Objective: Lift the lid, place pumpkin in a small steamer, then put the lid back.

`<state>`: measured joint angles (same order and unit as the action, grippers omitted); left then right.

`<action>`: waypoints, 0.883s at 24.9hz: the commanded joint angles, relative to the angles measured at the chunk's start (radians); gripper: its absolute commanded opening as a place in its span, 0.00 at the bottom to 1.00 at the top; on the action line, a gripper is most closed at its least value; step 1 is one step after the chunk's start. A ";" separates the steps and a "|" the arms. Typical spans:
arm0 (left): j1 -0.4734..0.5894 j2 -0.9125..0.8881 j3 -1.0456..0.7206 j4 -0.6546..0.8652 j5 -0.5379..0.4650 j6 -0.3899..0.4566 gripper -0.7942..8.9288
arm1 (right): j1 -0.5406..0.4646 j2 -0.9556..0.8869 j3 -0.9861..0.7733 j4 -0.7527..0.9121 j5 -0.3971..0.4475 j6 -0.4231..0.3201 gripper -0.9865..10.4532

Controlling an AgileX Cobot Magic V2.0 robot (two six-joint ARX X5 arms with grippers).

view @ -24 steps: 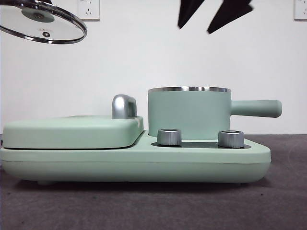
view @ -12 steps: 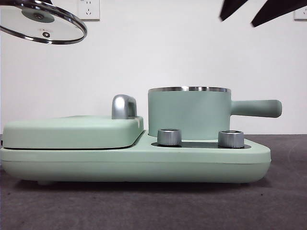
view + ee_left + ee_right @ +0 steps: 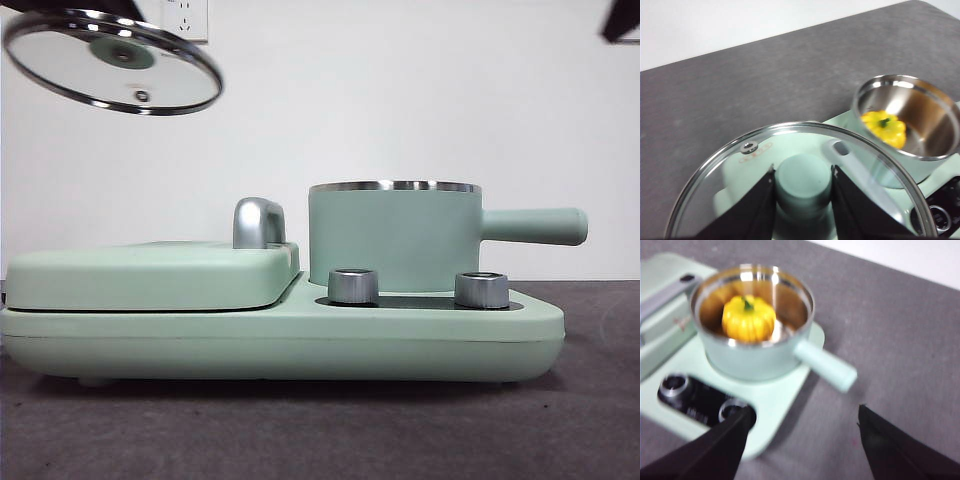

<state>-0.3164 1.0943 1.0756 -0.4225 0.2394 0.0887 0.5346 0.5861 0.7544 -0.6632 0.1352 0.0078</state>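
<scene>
High at the upper left of the front view, the lid [image 3: 112, 62] hung tilted in the air, well above the flat rectangular cover [image 3: 150, 272] and apart from everything on the table [image 3: 320, 430]. The left gripper [image 3: 803, 186] held it by the mint-green knob [image 3: 803, 180], one black jaw pressed against each side of the knob, with the glass and its steel rim spread out beneath the jaws. A small steam vent [image 3: 749, 147] sat in the glass near the rim.

The small steamer [image 3: 395, 235] stood uncovered on the right part of the mint-green base [image 3: 280, 345], its long side handle [image 3: 535, 226] pointing away to the right. The pumpkin [image 3: 748, 318] lay on the bottom of the pot, stem up, ringed by the shiny steel inner wall; from the front the pot's wall hid it entirely. Two silver dials [image 3: 353, 285] sat on a dark panel just in front of the pot. A chrome handle [image 3: 258, 222] rose from the flat cover, just left of the pot, between the lid's side and the steamer.

The right gripper [image 3: 802, 440] hovered above the table off the pot's handle side, its jaws spread wide apart with nothing between them. In the front view it showed only as a black tip [image 3: 622, 20] at the top right corner.

Nothing lay over the pot's mouth.
</scene>
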 commanded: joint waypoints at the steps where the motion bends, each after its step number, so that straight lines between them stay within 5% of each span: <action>1: -0.039 0.027 0.015 0.069 0.009 -0.003 0.09 | 0.006 -0.049 0.001 -0.041 0.005 0.015 0.38; 22: -0.301 0.381 0.045 0.628 -0.048 -0.004 0.09 | 0.006 -0.164 0.001 -0.238 0.022 0.124 0.38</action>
<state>-0.6098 1.4750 1.0821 0.1680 0.1928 0.0883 0.5350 0.4194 0.7483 -0.9081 0.1577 0.1059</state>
